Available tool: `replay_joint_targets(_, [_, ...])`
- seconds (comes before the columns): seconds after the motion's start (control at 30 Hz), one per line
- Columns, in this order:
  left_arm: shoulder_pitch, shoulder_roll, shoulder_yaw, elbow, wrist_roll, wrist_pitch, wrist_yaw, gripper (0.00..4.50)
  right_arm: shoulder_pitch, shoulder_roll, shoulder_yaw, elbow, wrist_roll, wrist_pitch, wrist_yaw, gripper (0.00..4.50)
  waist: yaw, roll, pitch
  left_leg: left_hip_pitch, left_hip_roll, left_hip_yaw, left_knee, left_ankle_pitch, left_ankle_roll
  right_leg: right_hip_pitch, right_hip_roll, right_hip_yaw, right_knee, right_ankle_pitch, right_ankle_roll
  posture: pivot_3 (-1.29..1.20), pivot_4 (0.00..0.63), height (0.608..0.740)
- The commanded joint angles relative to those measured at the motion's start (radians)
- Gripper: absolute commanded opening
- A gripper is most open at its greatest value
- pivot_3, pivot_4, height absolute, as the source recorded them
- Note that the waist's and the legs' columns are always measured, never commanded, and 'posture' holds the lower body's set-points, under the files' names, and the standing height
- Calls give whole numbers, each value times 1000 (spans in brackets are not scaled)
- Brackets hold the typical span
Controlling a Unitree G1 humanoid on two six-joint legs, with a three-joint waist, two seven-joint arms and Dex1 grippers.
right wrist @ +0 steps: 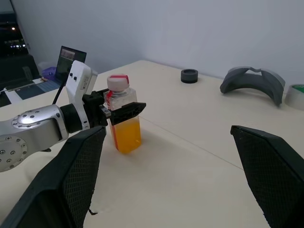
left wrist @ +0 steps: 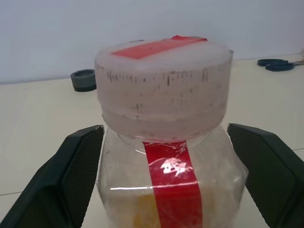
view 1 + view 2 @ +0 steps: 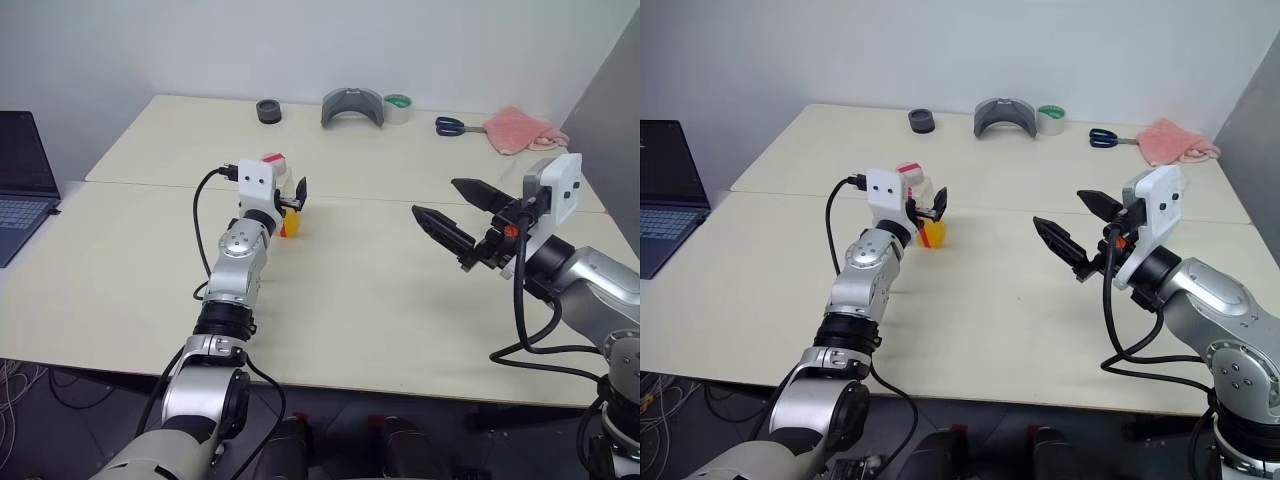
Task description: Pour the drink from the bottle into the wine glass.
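Observation:
The bottle (image 1: 124, 121) stands upright on the cream table (image 3: 380, 300), left of the middle. It is clear plastic with a white cap, a red strip, and the orange drink (image 1: 126, 135) in its lower half. My left gripper (image 2: 164, 128) is open around the bottle's neck and shoulder. One black finger (image 2: 71, 175) stands on each side, and neither presses on the bottle. My right gripper (image 3: 435, 197) hangs open above the table's right part, well apart from the bottle, pointing toward it with nothing between its fingers. The wine glass is mostly hidden behind my right gripper.
Along the table's far edge lie a dark grey ring (image 3: 268, 110), a grey curved part (image 3: 352, 105), a tape roll (image 3: 398, 108), blue-handled scissors (image 3: 450, 125) and a pink cloth (image 3: 520, 130). A laptop (image 3: 20, 180) sits at the far left. A seam runs across the table behind the bottle.

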Motion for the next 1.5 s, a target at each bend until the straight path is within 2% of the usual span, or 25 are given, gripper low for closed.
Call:
replay_joint_targets(0.03, [-17, 2, 3, -3, 1, -26, -5, 4490, -7, -3, -4, -22, 10, -16, -4, 4500, 0, 0, 0, 0, 0, 0, 0, 0, 0, 0, 0, 0, 0, 0, 0, 0, 150, 740])
replay_joint_targets(0.13, [-16, -1, 5, -5, -4, -31, -8, 3873, -5, -3, -6, -20, 4, -20, -1, 4500, 0, 0, 0, 0, 0, 0, 0, 0, 0, 0, 0, 0, 0, 0, 0, 0, 150, 740])
replay_joint_targets(0.33, [-11, 0, 7, -7, -6, -34, -11, 2013, 4, -3, -8, -17, -3, -28, 10, 4500, 0, 0, 0, 0, 0, 0, 0, 0, 0, 0, 0, 0, 0, 0, 0, 0, 150, 740])
replay_joint_targets(0.37, [-10, 0, 8, -7, -6, -34, -11, 1929, 4, -3, -8, -17, -4, -29, 10, 4500, 0, 0, 0, 0, 0, 0, 0, 0, 0, 0, 0, 0, 0, 0, 0, 0, 150, 740])
replay_joint_targets(1.1, [-20, 11, 3, -41, -8, 1, -35, 1923, 10, -13, 8, 11, -44, -56, 43, 4500, 0, 0, 0, 0, 0, 0, 0, 0, 0, 0, 0, 0, 0, 0, 0, 0, 150, 740])
replay_joint_targets(1.3, [-52, 14, -28, -60, -11, 17, -114, 1923, -33, -50, 42, 70, -120, -78, 88, 4500, 0, 0, 0, 0, -1, 0, 0, 0, 0, 0, 0, 0, 0, 0, 0, 0, 150, 740])
replay_joint_targets(1.5, [-72, 5, -91, -122, -49, 39, -297, 1923, -139, -45, 103, 143, -146, -60, 130, 4500, -1, 0, 0, 0, -1, 0, 0, 0, 0, 0, 0, 0, 0, 0, 0, 0, 150, 740])
